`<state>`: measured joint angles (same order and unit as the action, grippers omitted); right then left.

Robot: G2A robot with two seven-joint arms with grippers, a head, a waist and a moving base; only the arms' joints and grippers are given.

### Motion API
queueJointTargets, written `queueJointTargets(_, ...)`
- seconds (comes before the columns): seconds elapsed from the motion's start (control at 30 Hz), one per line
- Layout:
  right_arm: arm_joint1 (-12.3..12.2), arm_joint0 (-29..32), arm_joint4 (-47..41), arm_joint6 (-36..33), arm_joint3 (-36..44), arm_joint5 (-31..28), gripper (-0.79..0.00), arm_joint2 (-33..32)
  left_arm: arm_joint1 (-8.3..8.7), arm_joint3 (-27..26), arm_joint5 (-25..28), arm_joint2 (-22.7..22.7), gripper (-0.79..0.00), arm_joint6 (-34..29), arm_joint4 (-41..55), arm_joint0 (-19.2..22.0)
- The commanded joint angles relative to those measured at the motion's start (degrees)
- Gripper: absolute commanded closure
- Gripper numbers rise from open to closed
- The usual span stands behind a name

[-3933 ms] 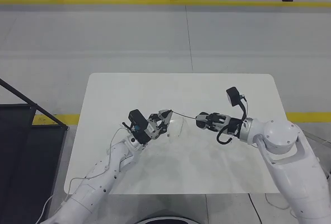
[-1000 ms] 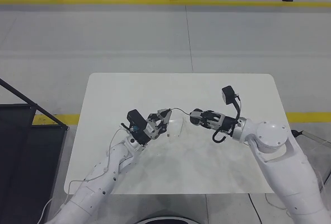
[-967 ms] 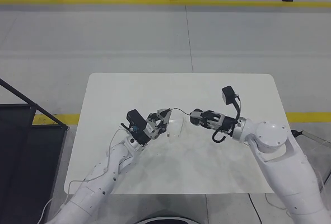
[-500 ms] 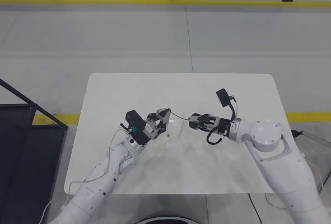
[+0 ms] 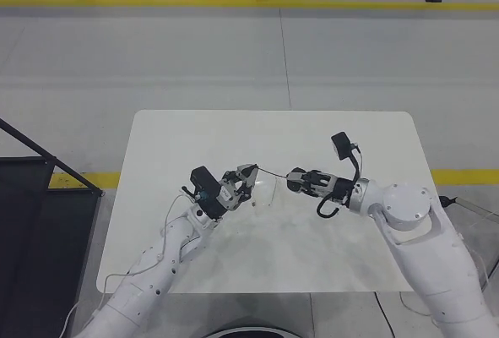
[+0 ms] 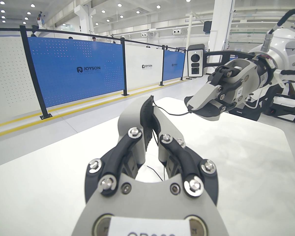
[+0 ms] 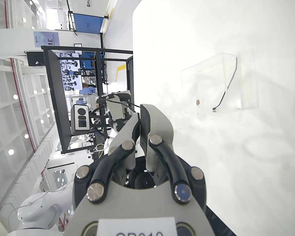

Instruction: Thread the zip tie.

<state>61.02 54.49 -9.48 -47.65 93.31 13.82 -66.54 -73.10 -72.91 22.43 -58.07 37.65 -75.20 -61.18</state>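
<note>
Over table [image 5: 359,245], L pincer [image 5: 249,172] & R pincer [image 5: 292,177] pinch zip tie [image 5: 272,172].

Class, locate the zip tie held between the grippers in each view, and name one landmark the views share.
Top view: the zip tie spans between left gripper and right gripper, over the middle of the white table.
Left wrist view: arcing from the left gripper's tips to the right gripper's.
Right wrist view: a strand running from the right gripper's tips to the left gripper.
Shared landmark: the white table.
</note>
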Motion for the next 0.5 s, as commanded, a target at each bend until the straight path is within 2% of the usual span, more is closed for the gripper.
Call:
queueJointTargets(0.0,-0.08,0.42,0.04,0.33,0.37,-0.20,0.000,-0.50,-0.03,-0.02,0.13,-0.14,0.000,0.02,-0.03,-0.07)
queueJointTargets(0.47,-1.14,6.20,-0.55,0.94,6.20,-2.93,0.000,-6.09,-0.24,-0.04,0.38,-0.38,0.000,-0.55,-0.76,-0.26)
